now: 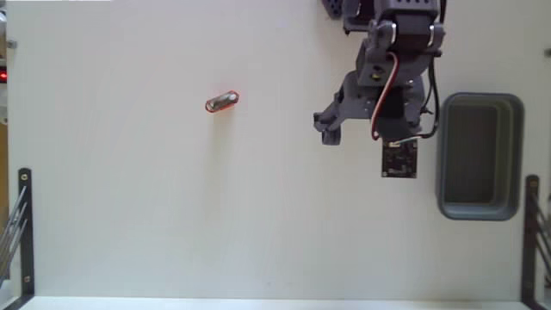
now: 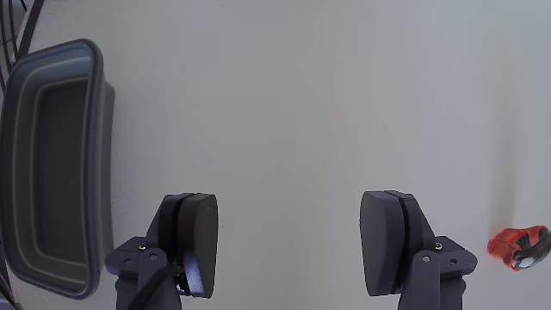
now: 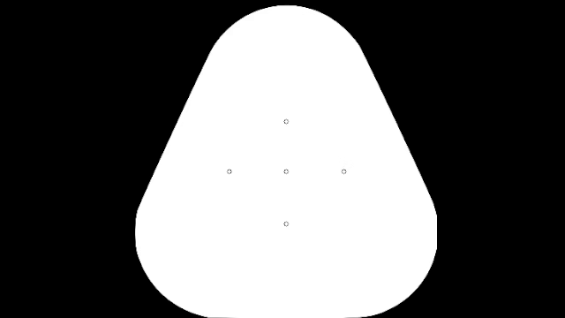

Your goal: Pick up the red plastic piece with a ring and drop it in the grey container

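Note:
The red plastic piece with a ring (image 1: 221, 102) lies flat on the white table, left of centre in the fixed view. In the wrist view the red piece (image 2: 519, 246) shows at the right edge, outside the right finger. The grey container (image 1: 479, 155) stands at the right of the fixed view, and the container (image 2: 53, 164) sits at the left of the wrist view; its inside looks empty. My gripper (image 1: 362, 138) hangs between the two, close to the container and far from the piece. My gripper (image 2: 288, 245) is open wide, with only bare table between the pads.
Dark metal brackets stand at the lower left (image 1: 21, 224) and lower right (image 1: 532, 232) table edges in the fixed view. The arm's base (image 1: 396, 17) is at the top. Black cables (image 2: 26, 26) cross the wrist view's top-left corner.

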